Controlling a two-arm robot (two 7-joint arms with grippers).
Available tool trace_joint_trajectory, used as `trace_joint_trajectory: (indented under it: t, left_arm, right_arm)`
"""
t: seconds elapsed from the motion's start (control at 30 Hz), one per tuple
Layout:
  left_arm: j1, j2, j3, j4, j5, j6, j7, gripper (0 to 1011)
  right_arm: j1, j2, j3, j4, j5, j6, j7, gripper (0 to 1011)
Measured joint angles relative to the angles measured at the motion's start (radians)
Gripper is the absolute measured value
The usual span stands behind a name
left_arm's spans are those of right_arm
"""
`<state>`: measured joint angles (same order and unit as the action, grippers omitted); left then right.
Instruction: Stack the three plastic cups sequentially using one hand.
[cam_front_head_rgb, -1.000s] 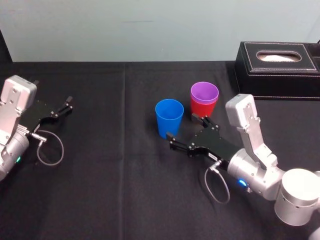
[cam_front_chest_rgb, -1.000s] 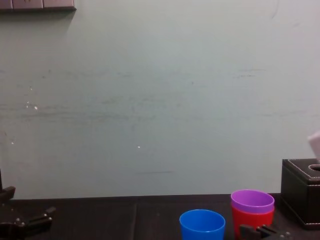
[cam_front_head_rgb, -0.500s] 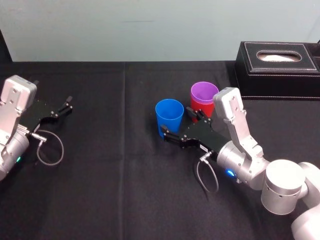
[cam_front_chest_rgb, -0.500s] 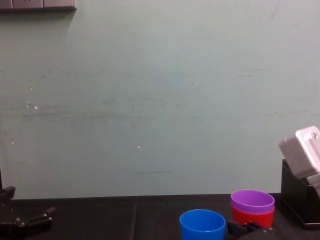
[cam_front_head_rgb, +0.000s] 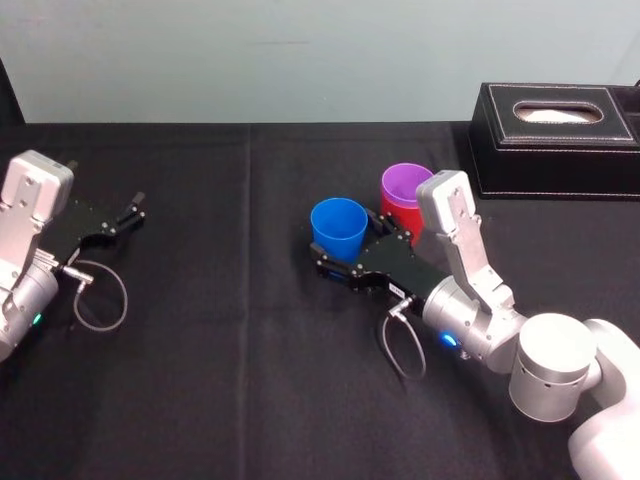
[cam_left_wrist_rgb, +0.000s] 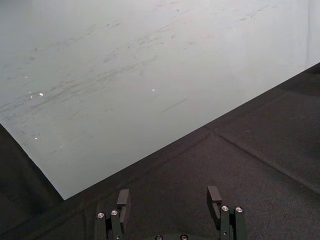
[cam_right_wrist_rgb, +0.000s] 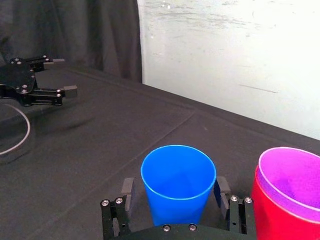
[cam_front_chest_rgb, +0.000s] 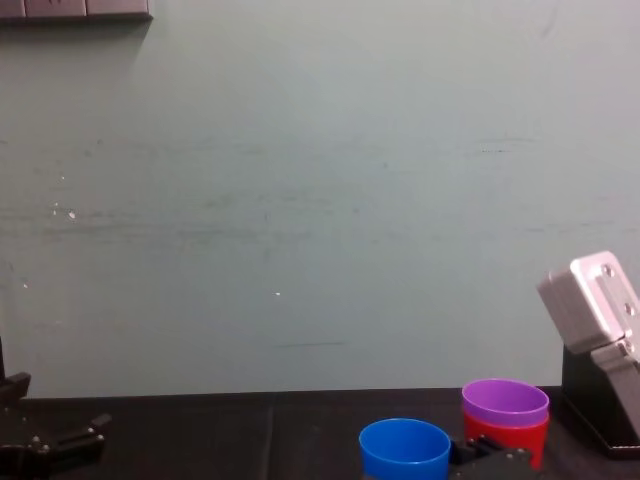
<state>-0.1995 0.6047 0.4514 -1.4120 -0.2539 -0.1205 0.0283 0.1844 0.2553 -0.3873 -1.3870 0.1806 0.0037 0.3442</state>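
Note:
The blue cup (cam_front_head_rgb: 338, 225) stands upright on the black table, and my right gripper (cam_front_head_rgb: 347, 248) is open around its lower part, one finger on each side. In the right wrist view the blue cup (cam_right_wrist_rgb: 178, 185) sits between the fingers of the right gripper (cam_right_wrist_rgb: 173, 187), with a small gap on one side. Just behind and to the right, the purple cup (cam_front_head_rgb: 408, 185) is nested inside the red cup (cam_front_head_rgb: 392, 215). The chest view has the blue cup (cam_front_chest_rgb: 404, 448) beside the purple cup (cam_front_chest_rgb: 505, 402) in the red cup (cam_front_chest_rgb: 520, 435). My left gripper (cam_front_head_rgb: 132, 212) rests open at the far left.
A black box (cam_front_head_rgb: 555, 125) with white stitching stands at the back right, close behind the right wrist housing (cam_front_head_rgb: 447, 205). A cable loop (cam_front_head_rgb: 100, 300) lies by the left arm. The black tablecloth (cam_front_head_rgb: 230, 350) stretches bare between the arms and toward the front.
My right gripper has moved forward and left, from in front of the blue cup to around it. The cups and the left arm have not moved.

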Motion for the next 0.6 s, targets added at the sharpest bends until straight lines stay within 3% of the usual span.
trace_joint_trajectory:
  t: [0.6]
  left_arm:
    - [0.0,0.0,0.0,0.0,0.0,0.0,0.0,1005]
  right_arm:
    - [0.017,-0.029,0.0,0.037,-0.003,-0.038,0.0,1003]
